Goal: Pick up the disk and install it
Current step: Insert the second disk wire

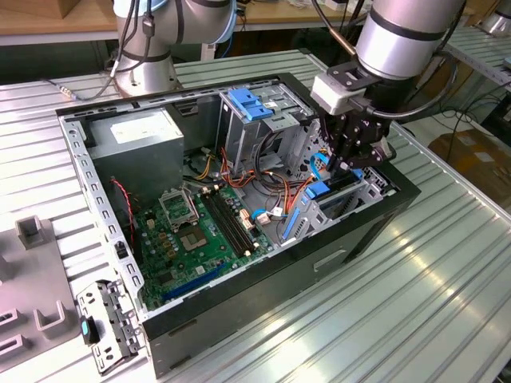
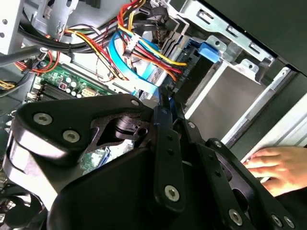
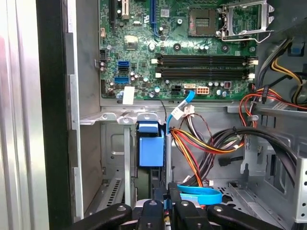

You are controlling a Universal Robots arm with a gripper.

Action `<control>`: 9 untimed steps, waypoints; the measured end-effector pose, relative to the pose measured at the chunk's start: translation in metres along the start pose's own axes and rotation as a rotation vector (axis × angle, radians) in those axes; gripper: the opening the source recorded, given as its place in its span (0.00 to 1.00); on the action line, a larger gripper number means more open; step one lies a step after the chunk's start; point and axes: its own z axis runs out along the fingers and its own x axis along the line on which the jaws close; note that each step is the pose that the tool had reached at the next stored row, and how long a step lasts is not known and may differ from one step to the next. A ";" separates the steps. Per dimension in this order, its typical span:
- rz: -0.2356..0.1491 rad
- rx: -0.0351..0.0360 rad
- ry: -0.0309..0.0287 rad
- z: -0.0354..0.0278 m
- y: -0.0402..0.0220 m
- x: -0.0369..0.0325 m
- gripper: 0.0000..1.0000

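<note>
The disk (image 1: 329,190) stands on edge inside the drive bay at the exterior view's right side of the open computer case (image 1: 80,171). Its blue carrier rail faces up. In the first wrist view that blue rail (image 3: 150,148) sits in the metal slot just beyond my fingers. My gripper (image 1: 349,166) hangs directly over the disk's upper edge, fingers drawn together. In the second wrist view the gripper (image 2: 164,98) narrows to a point beside the blue tab of the disk (image 2: 209,49). The first wrist view has the gripper (image 3: 165,199) at the disk's near end.
Orange, yellow and blue cables (image 3: 201,143) crowd the space beside the bay. The motherboard (image 1: 192,231) lies on the case floor, a grey power-supply box (image 1: 144,136) and a tall cage with a blue latch (image 1: 247,104) behind it. A person's hand (image 2: 273,167) rests outside the case wall.
</note>
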 end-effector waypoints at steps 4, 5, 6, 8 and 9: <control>0.000 0.0002 -0.0006 0.0005 0.0000 0.0019 0.16; 0.000 0.0002 -0.0004 0.0006 0.0000 0.0020 0.16; 0.000 0.0002 -0.0003 0.0008 0.0000 0.0021 0.16; 0.000 0.0003 -0.0004 0.0012 0.0000 0.0021 0.16; 0.000 0.0005 -0.0004 0.0016 0.0000 0.0021 0.16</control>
